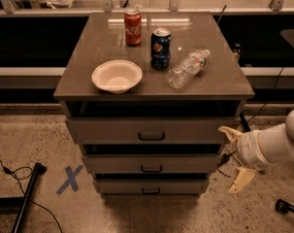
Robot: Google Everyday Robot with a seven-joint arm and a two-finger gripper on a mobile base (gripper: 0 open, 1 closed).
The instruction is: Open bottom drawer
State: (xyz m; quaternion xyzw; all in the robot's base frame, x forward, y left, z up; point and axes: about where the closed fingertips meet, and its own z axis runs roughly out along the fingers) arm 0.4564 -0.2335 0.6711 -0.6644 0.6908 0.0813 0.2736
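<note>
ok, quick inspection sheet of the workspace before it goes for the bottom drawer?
Surface: grey-brown cabinet top, holding clutter.
Job's things: shallow grey bottom drawer with black bar handle, looks shut.
Clutter: red soda can, blue soda can, white bowl, clear plastic bottle lying on its side.
Gripper: cream two-finger gripper, open, right of the cabinet, away from the bottom drawer's handle.
Cables: black cable on floor, left.
Surroundings: blue tape X on speckled floor.
</note>
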